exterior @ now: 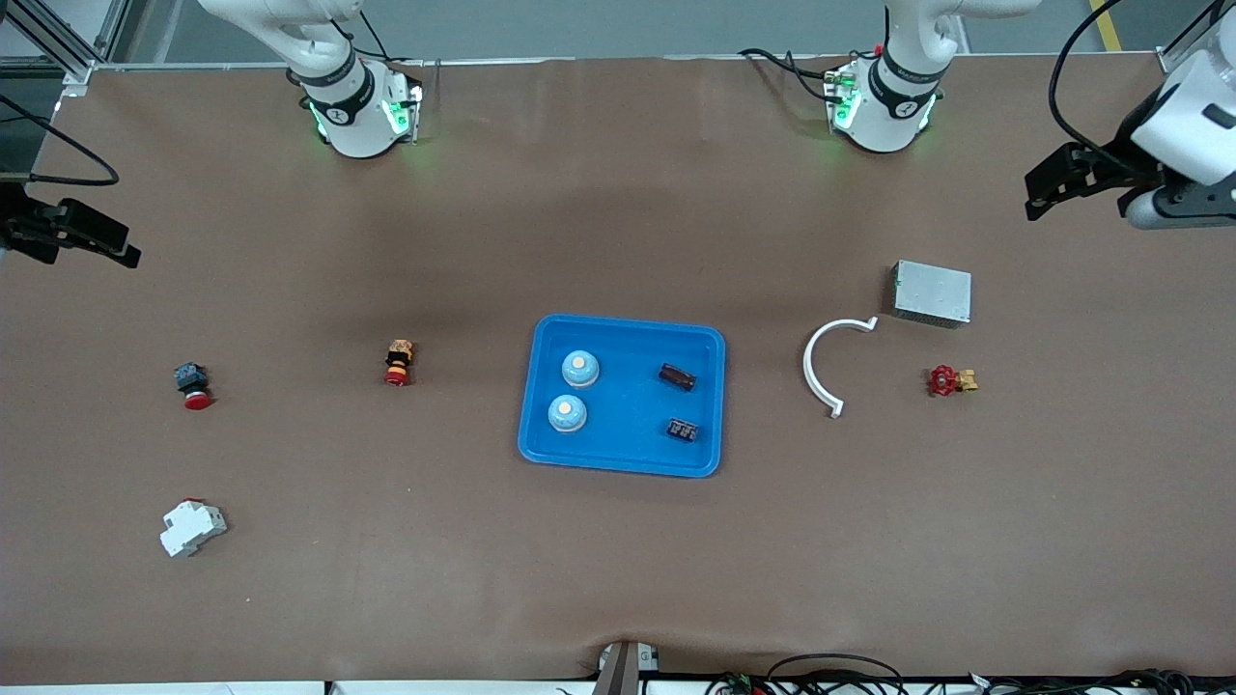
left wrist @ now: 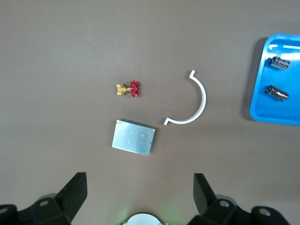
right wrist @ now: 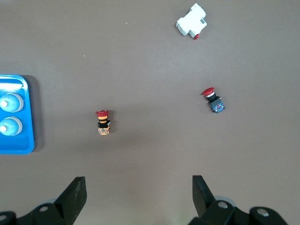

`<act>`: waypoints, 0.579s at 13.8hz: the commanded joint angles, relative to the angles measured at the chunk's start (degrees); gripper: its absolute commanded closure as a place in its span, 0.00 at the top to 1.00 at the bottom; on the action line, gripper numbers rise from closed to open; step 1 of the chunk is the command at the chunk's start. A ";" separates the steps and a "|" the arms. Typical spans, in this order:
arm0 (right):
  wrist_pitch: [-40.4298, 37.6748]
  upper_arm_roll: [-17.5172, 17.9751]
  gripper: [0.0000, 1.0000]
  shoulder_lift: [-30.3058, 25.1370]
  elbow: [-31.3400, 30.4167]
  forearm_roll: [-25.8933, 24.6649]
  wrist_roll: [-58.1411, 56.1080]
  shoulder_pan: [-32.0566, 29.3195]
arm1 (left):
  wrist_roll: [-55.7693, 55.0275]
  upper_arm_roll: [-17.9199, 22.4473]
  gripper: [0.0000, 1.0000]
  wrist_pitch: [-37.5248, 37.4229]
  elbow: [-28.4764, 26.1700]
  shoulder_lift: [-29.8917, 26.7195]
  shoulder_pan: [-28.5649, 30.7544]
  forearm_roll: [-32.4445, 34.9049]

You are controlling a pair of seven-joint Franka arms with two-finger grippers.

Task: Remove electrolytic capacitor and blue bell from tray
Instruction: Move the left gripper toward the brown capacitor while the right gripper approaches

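Note:
A blue tray point(exterior: 710, 405) lies mid-table. In it sit two pale blue bells point(exterior: 580, 367) point(exterior: 567, 413) toward the right arm's end and two dark capacitors point(exterior: 677, 377) point(exterior: 683, 430) toward the left arm's end. The left wrist view shows the tray's edge point(left wrist: 257, 114) with both capacitors point(left wrist: 280, 62) point(left wrist: 276, 93). The right wrist view shows the tray's edge point(right wrist: 28, 145) with both bells point(right wrist: 10, 101) point(right wrist: 10, 126). My left gripper point(exterior: 1048, 188) is open and empty, high at the left arm's end of the table. My right gripper point(exterior: 72, 236) is open and empty, high at the right arm's end.
A white curved clip point(exterior: 821, 362), a grey metal box point(exterior: 932, 292) and a red-handled valve point(exterior: 950, 380) lie toward the left arm's end. Two red push buttons point(exterior: 398, 362) point(exterior: 192, 384) and a white breaker point(exterior: 191, 527) lie toward the right arm's end.

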 commanded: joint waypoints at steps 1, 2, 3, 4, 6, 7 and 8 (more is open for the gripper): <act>-0.44 0.28 1.00 0.64 1.42 -0.64 -0.08 -0.12 | -2.75 -1.47 1.00 -0.26 -0.06 2.31 -0.49 0.27; -0.53 0.28 1.00 0.64 1.59 -0.64 -0.08 -0.12 | -3.38 -1.73 1.00 0.26 -0.06 3.36 -0.66 0.27; -0.53 0.28 1.00 0.64 1.60 -0.56 -0.08 -0.12 | -4.08 -2.52 1.00 1.05 -0.14 4.42 -0.66 0.27; -0.53 0.28 1.00 0.64 1.60 -0.56 -0.08 -0.12 | -5.65 -3.48 1.00 1.84 -0.23 5.73 -0.58 0.27; -0.53 0.28 1.00 0.64 1.60 -0.55 -0.08 -0.12 | -10.91 -5.85 1.00 4.21 -0.41 8.19 -0.66 0.27; -0.44 0.28 1.00 0.73 1.60 -0.56 -0.08 -0.04 | -14.07 -7.34 1.00 5.01 -0.50 9.42 -0.66 0.27; -0.53 0.28 1.00 0.64 1.60 -0.64 -0.08 -0.12 | -16.80 -8.66 1.00 5.62 -0.50 10.57 -0.66 0.27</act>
